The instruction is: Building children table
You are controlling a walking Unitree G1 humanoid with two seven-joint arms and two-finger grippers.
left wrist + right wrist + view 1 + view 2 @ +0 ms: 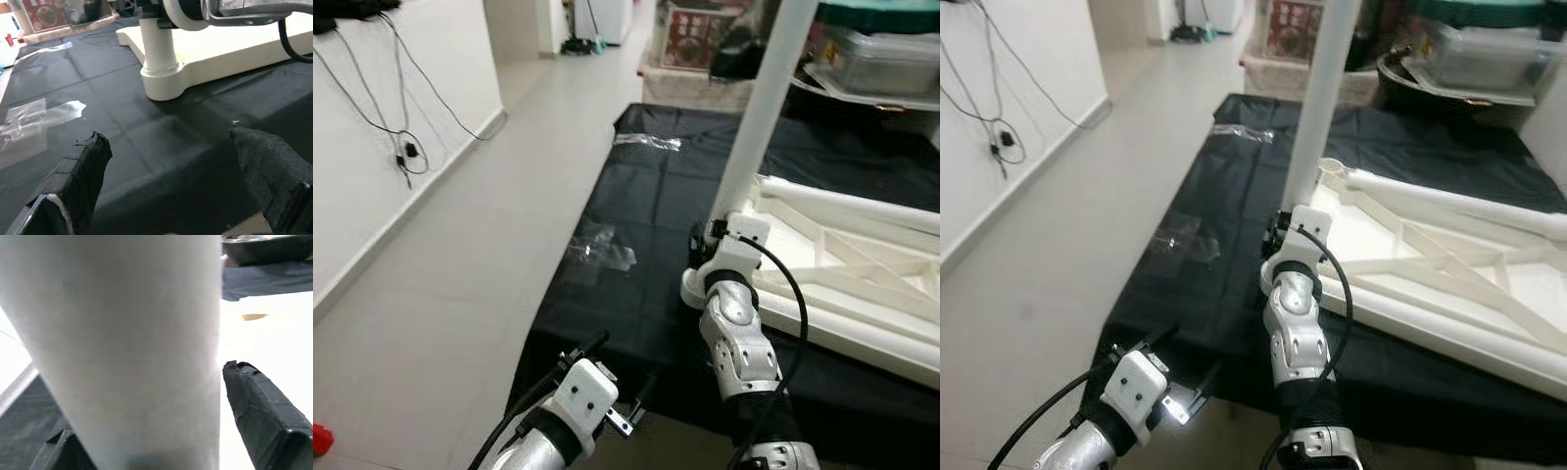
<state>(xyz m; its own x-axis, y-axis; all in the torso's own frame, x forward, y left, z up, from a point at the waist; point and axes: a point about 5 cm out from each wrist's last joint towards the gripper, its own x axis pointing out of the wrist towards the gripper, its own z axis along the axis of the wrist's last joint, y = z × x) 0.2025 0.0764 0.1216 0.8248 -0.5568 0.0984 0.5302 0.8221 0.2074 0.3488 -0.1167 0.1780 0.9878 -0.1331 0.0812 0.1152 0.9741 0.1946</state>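
Note:
A white children's table (822, 328) lies upside down on a black cloth (636, 215). One white table leg (759, 108) stands upright in the table's near-left corner socket (161, 83). My right gripper (710, 240) is shut on this leg just above the socket; its black fingers (264, 416) flank the leg (127, 342) in the right wrist view. My left gripper (617, 367) hangs open and holds nothing, low over the cloth's front edge, with its padded fingers (83, 171) pointing toward the socket. Another white leg (862, 201) lies across the upturned table.
Strips of clear tape lie on the cloth. Boxes (695, 34) and a lidded container (881, 59) stand behind it. A white wall with hanging cables (406, 152) borders the tiled floor on the left. A small red object (321, 439) lies at the lower left.

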